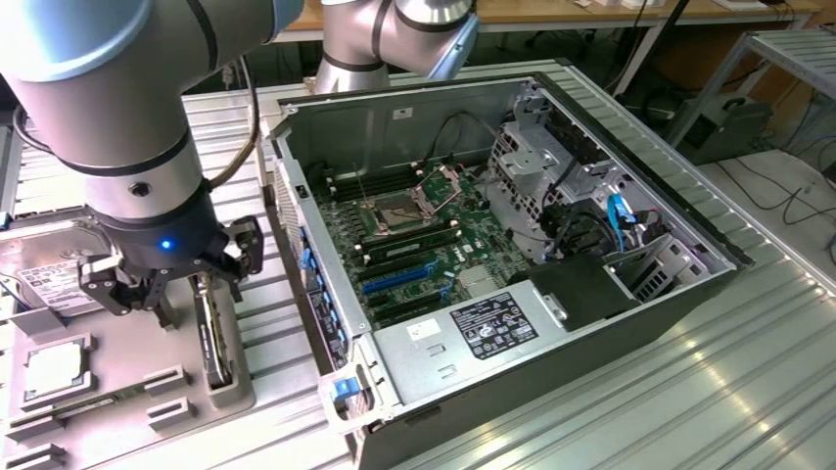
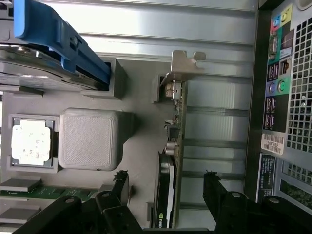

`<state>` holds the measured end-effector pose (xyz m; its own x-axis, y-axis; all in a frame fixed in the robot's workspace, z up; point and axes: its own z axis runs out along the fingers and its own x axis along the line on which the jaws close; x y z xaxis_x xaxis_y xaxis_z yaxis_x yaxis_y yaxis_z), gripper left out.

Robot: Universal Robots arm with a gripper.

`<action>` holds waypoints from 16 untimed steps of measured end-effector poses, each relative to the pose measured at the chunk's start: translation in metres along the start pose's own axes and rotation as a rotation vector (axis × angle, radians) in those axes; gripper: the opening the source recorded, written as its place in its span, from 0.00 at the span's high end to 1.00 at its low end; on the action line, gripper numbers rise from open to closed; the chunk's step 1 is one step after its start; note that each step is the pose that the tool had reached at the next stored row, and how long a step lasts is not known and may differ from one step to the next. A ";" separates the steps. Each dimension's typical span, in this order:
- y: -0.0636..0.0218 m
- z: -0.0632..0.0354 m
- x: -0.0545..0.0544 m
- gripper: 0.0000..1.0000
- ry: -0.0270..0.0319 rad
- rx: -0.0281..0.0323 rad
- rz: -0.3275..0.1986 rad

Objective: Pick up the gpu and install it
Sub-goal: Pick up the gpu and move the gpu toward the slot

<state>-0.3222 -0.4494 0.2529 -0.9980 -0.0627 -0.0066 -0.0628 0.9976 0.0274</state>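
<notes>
gpu [image 2: 174,146] standing on edge in grey printed holder [image 2: 144,112], layered texture, on ribbed metal desk [image 1: 653,392]. Thin green board, black cooler slab on one face, silver bracket [image 2: 183,63] bent at tip. Long axis parallel to near wall of open case [image 1: 392,127], bracket end pointing away from claw [image 2: 165,190]. Claw spread wide, black fingers [image 2: 119,187] flanking card, gap each side. Card's near end cut off under claw body.

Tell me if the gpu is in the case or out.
Out: the gpu stands on edge in the grey holder beside the case, jaws open.
</notes>
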 end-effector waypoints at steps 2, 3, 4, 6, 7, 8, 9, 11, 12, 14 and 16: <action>-0.0001 0.0041 0.000 0.28 0.0000 0.0000 0.000; -0.0001 0.0058 0.000 0.28 0.0000 0.0000 0.000; -0.0002 0.0073 0.000 0.28 0.0000 -0.0001 0.000; -0.0003 0.0100 0.000 0.28 0.0001 -0.0001 0.000; -0.0003 0.0112 0.000 0.28 0.0001 -0.0001 0.000; -0.0004 0.0130 0.000 0.28 0.0001 -0.0001 0.000; -0.0012 0.0150 0.000 0.28 0.0004 0.0000 0.000; -0.0024 0.0175 0.000 0.28 0.0003 -0.0001 0.003; -0.0028 0.0186 0.000 0.28 0.0002 0.0000 0.005; -0.0036 0.0204 0.000 0.28 0.0001 0.0000 0.008; -0.0048 0.0215 0.000 0.28 0.0001 0.0000 0.009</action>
<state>-0.3222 -0.4537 0.2312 -0.9985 -0.0538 -0.0063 -0.0539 0.9982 0.0275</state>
